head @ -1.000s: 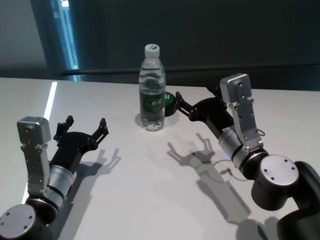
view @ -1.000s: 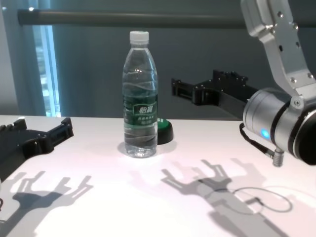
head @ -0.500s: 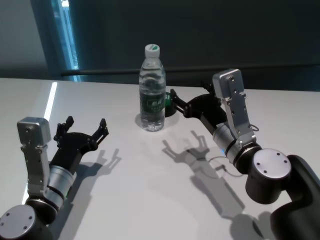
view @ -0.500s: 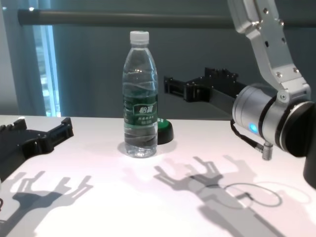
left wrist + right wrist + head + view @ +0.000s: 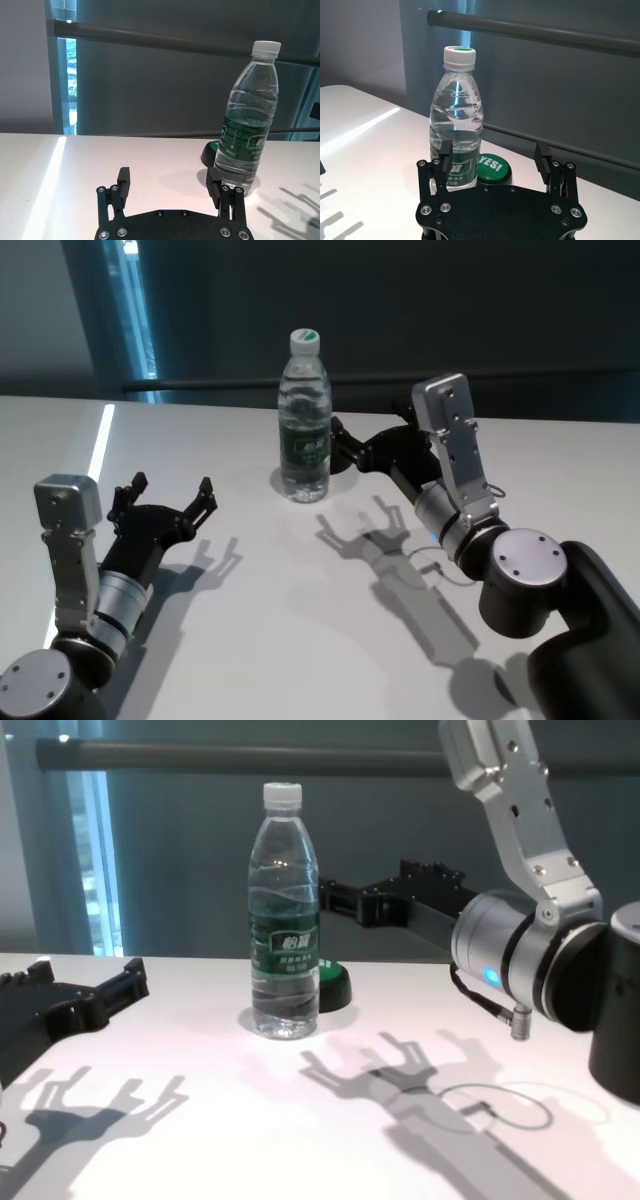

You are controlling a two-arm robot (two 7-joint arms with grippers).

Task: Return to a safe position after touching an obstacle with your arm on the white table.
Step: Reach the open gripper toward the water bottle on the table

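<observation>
With our right gripper, jaws spread, reaching beside the tall clear plastic water bottle at frame centre, we judged a gentle sideways nudge best, while our left gripper, also spread, hovered lower left above the smooth white table.

Bottle right beside right end effector

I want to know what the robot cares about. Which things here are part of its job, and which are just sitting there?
Part of the job:
water bottle, standing upright
white table
right gripper, open, close beside the bottle
left gripper, open, parked low on the robot's left

Just sitting there:
green puck marked YES!, behind the bottle
</observation>
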